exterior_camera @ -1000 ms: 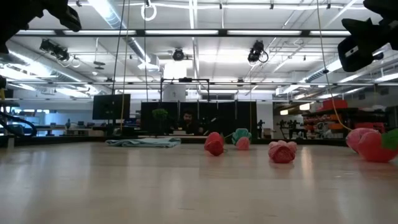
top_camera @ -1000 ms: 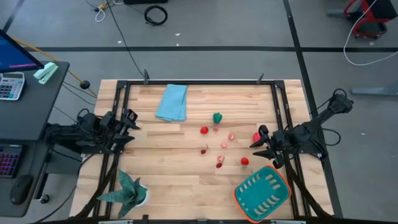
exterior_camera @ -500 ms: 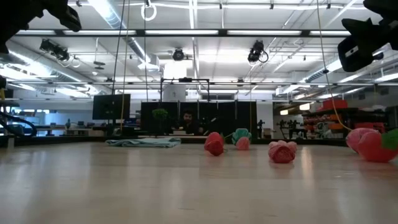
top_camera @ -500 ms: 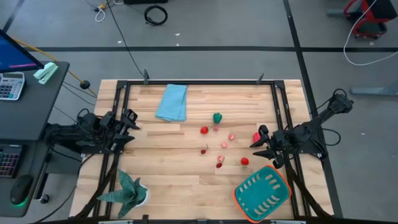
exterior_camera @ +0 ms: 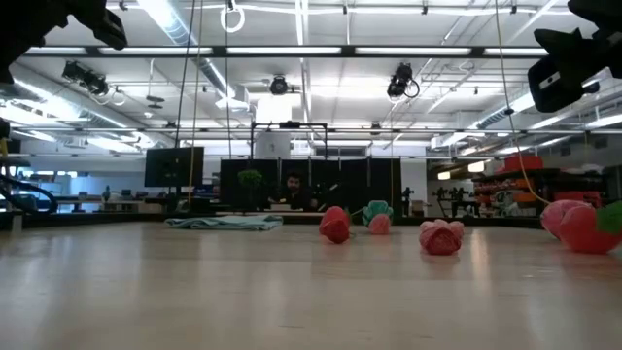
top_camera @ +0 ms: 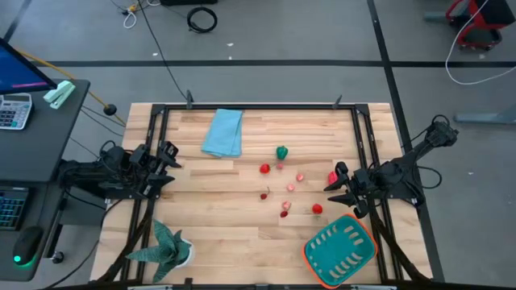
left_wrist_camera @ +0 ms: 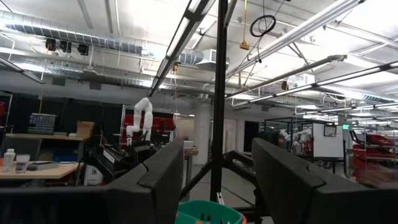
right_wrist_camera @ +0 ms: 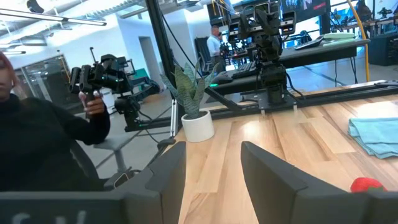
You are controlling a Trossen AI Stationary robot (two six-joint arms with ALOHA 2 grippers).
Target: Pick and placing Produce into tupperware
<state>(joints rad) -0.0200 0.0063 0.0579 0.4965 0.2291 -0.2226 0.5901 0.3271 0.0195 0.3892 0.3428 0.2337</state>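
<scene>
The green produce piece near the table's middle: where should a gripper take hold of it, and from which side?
Probably from straight above, fingers closing across the green piece's rounded body. It stands apart from the small pink piece beside it, leaving room around it. Its finer shape is too small to tell.

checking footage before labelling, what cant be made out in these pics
- Produce: in the high view the pieces are too small to name by kind; the exact count is unsure.
- Tupperware: absent from the low view; in the left wrist view only its rim shows, cut by the bottom edge and the fingers.
- Red piece: in the right wrist view, partly hidden behind a finger.
- Pink piece: cut off by the low view's right edge.
</scene>
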